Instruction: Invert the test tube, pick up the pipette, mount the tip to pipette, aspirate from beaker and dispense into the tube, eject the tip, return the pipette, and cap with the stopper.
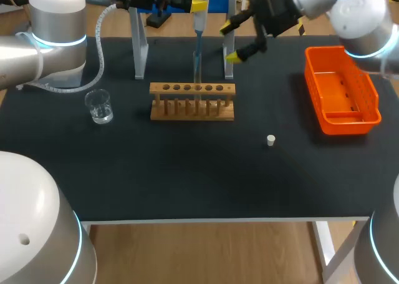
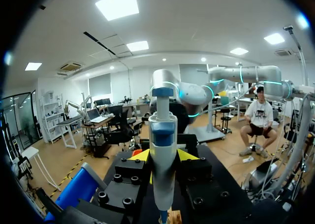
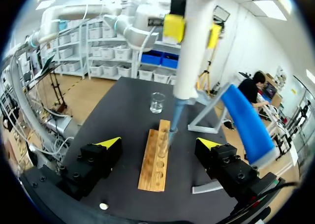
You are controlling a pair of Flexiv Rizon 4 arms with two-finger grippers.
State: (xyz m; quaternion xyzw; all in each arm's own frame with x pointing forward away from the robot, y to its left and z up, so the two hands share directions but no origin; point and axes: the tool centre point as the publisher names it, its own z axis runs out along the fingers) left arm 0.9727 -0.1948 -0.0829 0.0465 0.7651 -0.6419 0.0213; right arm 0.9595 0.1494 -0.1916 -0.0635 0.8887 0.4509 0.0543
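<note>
While the left gripper pinches the pipette upright, tip down in the test tube in the wooden rack, the right gripper hangs spread wide near the pipette's right, touching nothing

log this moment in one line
left gripper shut on pipette | tip at rack | right gripper open | stopper on table

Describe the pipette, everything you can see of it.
The pipette has a white, plastic-looking body, a blue plunger button on top with a blue band under it, and a slim blue-grey shaft narrowing to a tip. It hangs roughly upright, clamped from two sides by the yellow-tipped left gripper. Its lower end reaches down into the test tube in the wooden rack; whether it touches anything there cannot be told.
</note>
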